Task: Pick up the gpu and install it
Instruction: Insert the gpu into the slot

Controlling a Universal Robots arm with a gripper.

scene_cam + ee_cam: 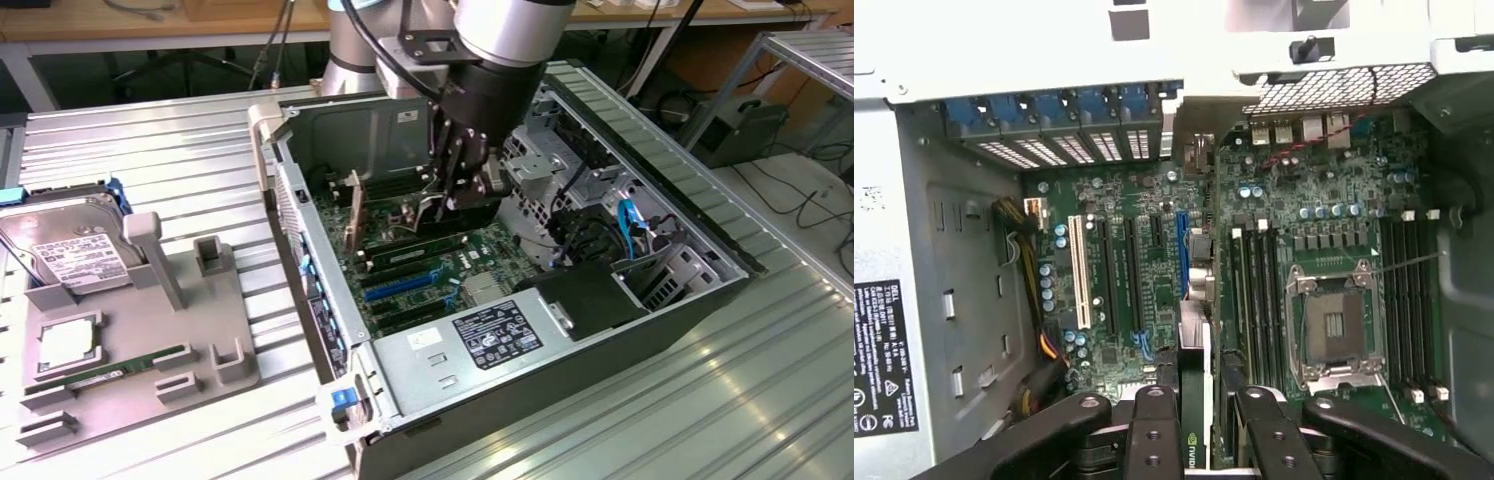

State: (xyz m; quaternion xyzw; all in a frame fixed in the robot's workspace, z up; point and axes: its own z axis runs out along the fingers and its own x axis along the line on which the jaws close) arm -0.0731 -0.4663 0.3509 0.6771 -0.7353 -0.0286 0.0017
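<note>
Wrist view first: my tool (1202, 400) runs out of frame past its fingers. The gpu (1194, 445) clamped in it shows edge-on: a thin strip, a scrap of green logo, the rest cut off. Whether its far edge touches the motherboard (1154, 190), I can't tell. Exterior view now: my arm (514, 30) is chopped off at the top, the computer case (561, 400) is clipped at its near corner, and the hard drive (67, 250) label print is too small to read.

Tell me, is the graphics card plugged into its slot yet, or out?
Out. The gripper holds the gpu on edge above the motherboard, and the blue slot on it looks bare.
</note>
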